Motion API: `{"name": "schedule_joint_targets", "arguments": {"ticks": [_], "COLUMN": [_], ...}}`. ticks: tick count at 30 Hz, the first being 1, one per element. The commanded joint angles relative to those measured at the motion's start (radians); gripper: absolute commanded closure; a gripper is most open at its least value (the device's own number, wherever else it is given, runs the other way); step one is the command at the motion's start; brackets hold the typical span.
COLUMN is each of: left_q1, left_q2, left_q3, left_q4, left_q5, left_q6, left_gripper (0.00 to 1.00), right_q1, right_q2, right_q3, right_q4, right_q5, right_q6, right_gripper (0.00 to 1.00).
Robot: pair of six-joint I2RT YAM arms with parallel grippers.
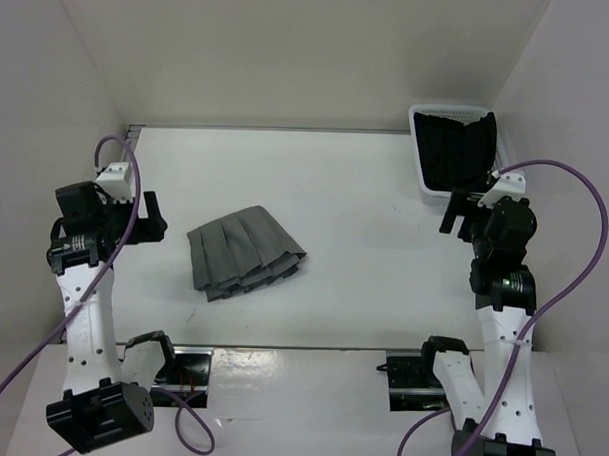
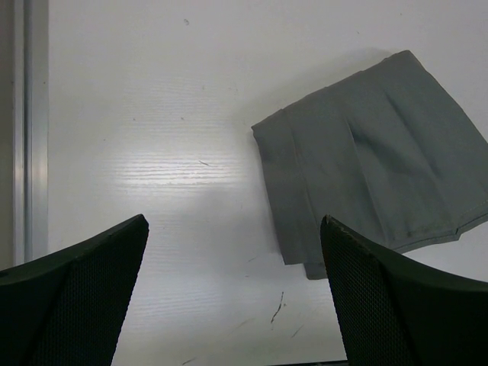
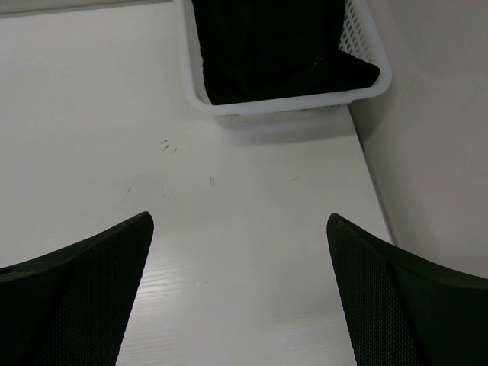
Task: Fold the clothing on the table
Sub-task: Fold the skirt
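The clothing (image 1: pixel 244 251) is a grey pleated skirt lying in a compact folded bundle on the white table (image 1: pixel 365 220), left of centre. In the left wrist view the clothing (image 2: pixel 374 152) lies at the upper right, beyond the right fingertip. My left gripper (image 1: pixel 153 218) hovers to the left of the skirt, open, with only bare table between its fingers (image 2: pixel 91 297). My right gripper (image 1: pixel 460 213) stands open at the far right, well away from the skirt. Between its fingers (image 3: pixel 396 297) there is only tabletop.
A white mesh basket (image 1: pixel 425 162) holding black cloth (image 1: pixel 457 148) stands in the back right corner, just beyond the right gripper; it shows as the basket (image 3: pixel 290 103) in the right wrist view. White walls close in three sides. A metal rail (image 2: pixel 27 130) runs along the table's left edge.
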Motion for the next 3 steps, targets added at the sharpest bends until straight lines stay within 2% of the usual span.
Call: {"name": "schedule_joint_targets", "arguments": {"ticks": [1,3], "left_q1": [0.005,0.005], "left_q2": [0.0,0.0], "left_q3": [0.009,0.009], "left_q4": [0.028,0.028], "left_q5": [0.031,0.04], "left_q6": [0.013,0.013], "left_gripper": [0.01,0.01], "right_q1": [-0.007,-0.007], "right_q2": [-0.004,0.007], "right_q3": [-0.003,-0.003], "right_q4": [0.03,0.03], "right_q5": [-0.017,-0.017], "right_q6": [-0.015,-0.015], "right_gripper": [0.02,0.02]}}
